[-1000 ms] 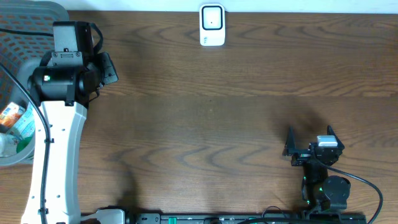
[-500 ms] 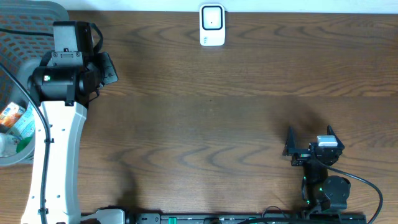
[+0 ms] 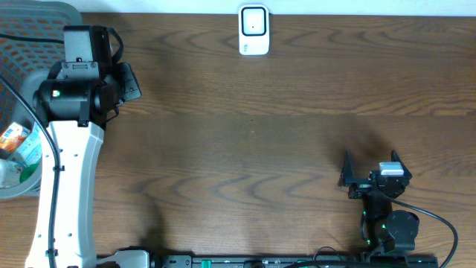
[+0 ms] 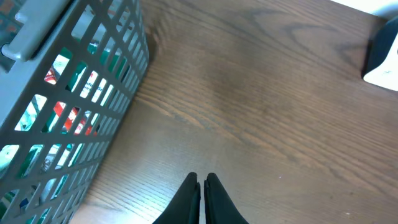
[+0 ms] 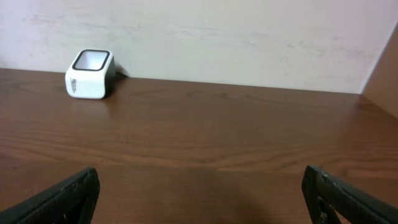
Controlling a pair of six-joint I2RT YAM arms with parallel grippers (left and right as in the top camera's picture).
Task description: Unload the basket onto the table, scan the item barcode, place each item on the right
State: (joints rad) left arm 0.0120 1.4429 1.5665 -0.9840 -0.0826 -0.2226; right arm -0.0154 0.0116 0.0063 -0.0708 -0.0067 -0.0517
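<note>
The white barcode scanner (image 3: 253,30) stands at the table's far edge; it shows again as a white scanner (image 5: 90,65) in the right wrist view and as a scanner corner (image 4: 380,59) at the left wrist view's right edge. Colourful packaged items (image 3: 16,143) lie in the grey basket (image 3: 37,30) at the far left, and packaged items (image 4: 69,106) show through its grid wall (image 4: 93,81). My left gripper (image 3: 126,82) hangs over bare wood just right of the basket; the left gripper (image 4: 201,180) is shut on nothing. My right gripper (image 3: 370,175) rests near the front right, and the right gripper (image 5: 202,193) stands wide open and empty.
The basket's wall stands close to the left of my left fingers. A pale wall (image 5: 249,37) rises behind the table's far edge. Brown wooden tabletop (image 3: 253,141) lies between the two arms.
</note>
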